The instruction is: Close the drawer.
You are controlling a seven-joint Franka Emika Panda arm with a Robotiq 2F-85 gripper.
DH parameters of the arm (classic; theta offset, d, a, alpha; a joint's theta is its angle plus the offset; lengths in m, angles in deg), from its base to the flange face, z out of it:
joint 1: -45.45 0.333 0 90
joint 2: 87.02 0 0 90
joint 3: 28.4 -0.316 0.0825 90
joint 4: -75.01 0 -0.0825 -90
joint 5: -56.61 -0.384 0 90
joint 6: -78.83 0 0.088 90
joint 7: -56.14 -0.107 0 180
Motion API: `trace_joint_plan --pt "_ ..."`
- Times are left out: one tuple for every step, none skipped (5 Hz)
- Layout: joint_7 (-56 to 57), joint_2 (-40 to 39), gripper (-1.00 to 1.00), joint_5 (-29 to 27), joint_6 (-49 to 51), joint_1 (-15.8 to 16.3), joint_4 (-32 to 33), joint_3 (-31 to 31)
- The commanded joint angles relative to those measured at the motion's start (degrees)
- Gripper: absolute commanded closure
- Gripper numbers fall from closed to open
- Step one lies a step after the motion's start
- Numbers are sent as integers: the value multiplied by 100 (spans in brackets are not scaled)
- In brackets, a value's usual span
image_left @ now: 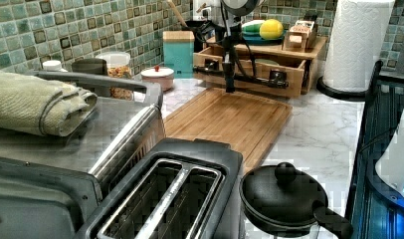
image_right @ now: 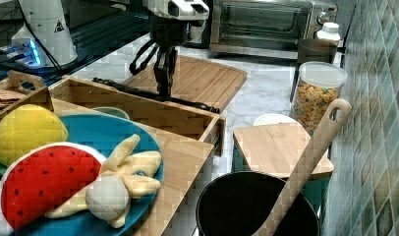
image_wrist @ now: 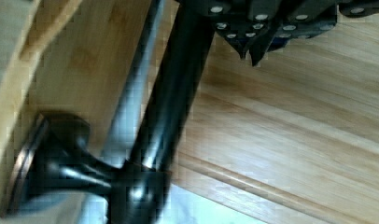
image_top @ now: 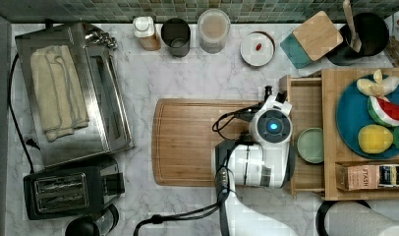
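Observation:
The light-wood drawer (image_top: 305, 110) stands pulled out from under the wooden top panel (image_top: 330, 162), toward the top view's left, and holds a green bowl (image_top: 310, 145). Its black bar handle (image_right: 124, 87) runs along the drawer front (image_right: 138, 110). My gripper (image_right: 163, 92) points down with its fingers shut and nothing between them. It stands right at the handle (image_left: 254, 78), on the side of the cutting board (image_left: 230, 119). In the wrist view the fingertips (image_wrist: 253, 46) are together beside the bar (image_wrist: 178, 93), near its middle. In the top view my hand hides the handle.
The cutting board (image_top: 197, 142) lies just in front of the drawer. A blue plate (image_top: 350, 123) of toy food and a tea box (image_top: 374, 176) sit on the top panel. A toaster oven (image_top: 70, 93), a toaster (image_top: 70, 191), jars (image_top: 213, 29) and a paper towel roll (image_left: 356, 45) ring the counter.

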Motion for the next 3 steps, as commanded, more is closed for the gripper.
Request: trace_joint_plan --pt "402 -427 100 -113 169 -1070 -1678 833" --pt "-84 -401 100 61 15 -1035 -1714 1051" --pt "-719 -235 100 298 -496 -1006 -1395 1242"
